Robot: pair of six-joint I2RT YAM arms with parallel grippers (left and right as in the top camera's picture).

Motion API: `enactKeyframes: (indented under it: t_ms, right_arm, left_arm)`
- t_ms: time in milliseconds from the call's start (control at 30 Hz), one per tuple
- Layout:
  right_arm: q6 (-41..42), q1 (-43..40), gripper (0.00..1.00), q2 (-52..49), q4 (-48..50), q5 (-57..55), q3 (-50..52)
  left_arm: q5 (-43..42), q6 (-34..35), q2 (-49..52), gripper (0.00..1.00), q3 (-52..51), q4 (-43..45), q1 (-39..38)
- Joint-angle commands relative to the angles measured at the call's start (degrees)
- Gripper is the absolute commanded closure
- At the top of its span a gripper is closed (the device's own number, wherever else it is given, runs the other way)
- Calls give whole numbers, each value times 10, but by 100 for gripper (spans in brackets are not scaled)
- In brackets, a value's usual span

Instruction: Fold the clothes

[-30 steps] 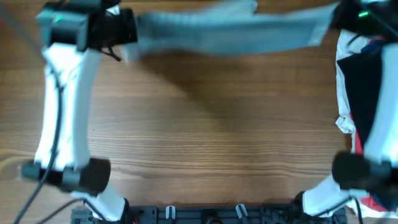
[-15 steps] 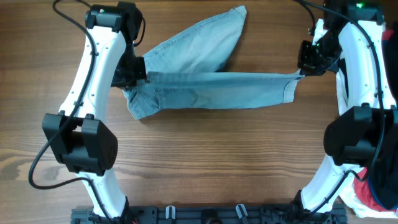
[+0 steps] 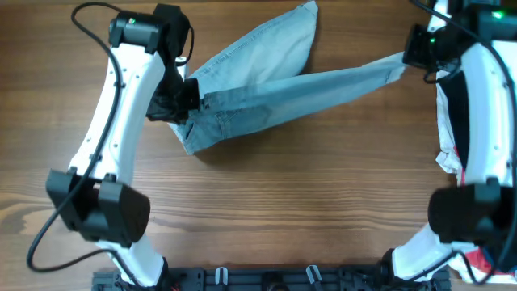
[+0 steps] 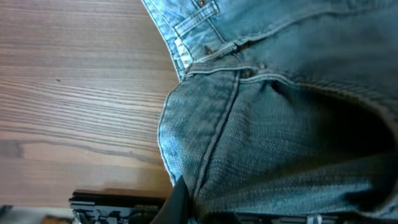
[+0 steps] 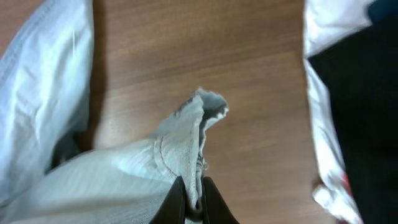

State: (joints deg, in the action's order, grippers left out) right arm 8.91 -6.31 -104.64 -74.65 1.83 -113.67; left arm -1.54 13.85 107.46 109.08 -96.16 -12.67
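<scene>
Your right gripper (image 5: 189, 194) is pinched on one leg hem and your left gripper (image 3: 191, 100) is clamped at the waist end, so the shorts (image 3: 323, 82) span straight between them, with the free leg (image 3: 266, 48) on the table (image 3: 283, 194) beyond that line, nearer the left.

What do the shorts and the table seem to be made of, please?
The shorts look like faded light blue denim: a woven texture, stitched seams and belt loops show. The table looks like wood or wood-look laminate, matte brown with grain lines; I cannot tell which.
</scene>
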Motion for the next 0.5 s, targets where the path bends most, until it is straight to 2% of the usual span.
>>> enactKeyframes:
  t_ms: [0,67,233,333,467]
  right_arm:
    - [-14,-11,96,11,-41,-35,4]
    - [-14,-11,96,10,-58,-36,28]
    - [-12,-11,96,10,-81,-59,162]
    - [19,-13,96,10,-79,-96,247]
    - [35,-18,96,10,-79,-113,301]
  left_arm:
    - [-6,3,-38,96,-60,-2,-27]
    - [-9,4,-44,96,-107,8,-47]
    - [-60,5,-44,96,-241,36,-112]
    - [-77,5,-44,96,-305,27,-159]
    - [-80,18,-44,96,-358,23,-208]
